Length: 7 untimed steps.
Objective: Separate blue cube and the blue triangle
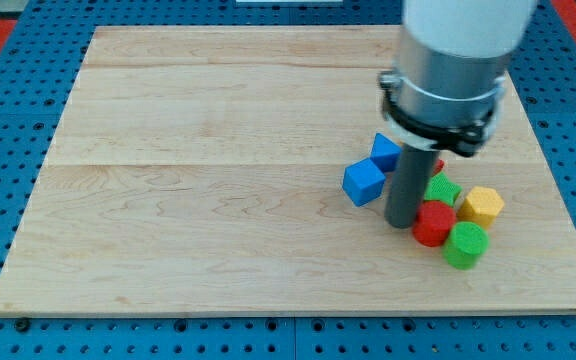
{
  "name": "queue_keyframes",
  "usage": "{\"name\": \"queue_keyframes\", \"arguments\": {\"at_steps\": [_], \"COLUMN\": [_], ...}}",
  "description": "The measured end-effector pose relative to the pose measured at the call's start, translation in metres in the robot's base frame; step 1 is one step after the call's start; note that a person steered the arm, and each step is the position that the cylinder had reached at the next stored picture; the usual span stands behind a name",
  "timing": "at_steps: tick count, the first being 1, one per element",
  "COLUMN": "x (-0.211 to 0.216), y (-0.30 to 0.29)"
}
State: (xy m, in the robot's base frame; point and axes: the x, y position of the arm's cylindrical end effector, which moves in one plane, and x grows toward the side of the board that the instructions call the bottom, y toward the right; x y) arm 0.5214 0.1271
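Note:
A blue cube (364, 182) lies right of the board's middle. A second blue block, the blue triangle (385, 150), lies just above and to the right of it, touching or nearly touching, partly hidden by the rod. My tip (400, 223) stands just right of the blue cube and below the blue triangle, with the other blocks on its right.
A cluster lies right of the rod: a red block (433, 222), a green round block (465, 245), a yellow block (483, 205), a green block (442, 189) and a sliver of red behind the rod. The wooden board (198, 180) rests on a blue pegboard.

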Motion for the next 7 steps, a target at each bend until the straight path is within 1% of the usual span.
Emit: {"name": "queue_keyframes", "arguments": {"at_steps": [2,3,4,5,6,7], "x": [-0.012,-0.091,-0.095,-0.061,-0.060,-0.043], "y": [-0.147,-0.142,-0.096,-0.098,-0.112,-0.087]}}
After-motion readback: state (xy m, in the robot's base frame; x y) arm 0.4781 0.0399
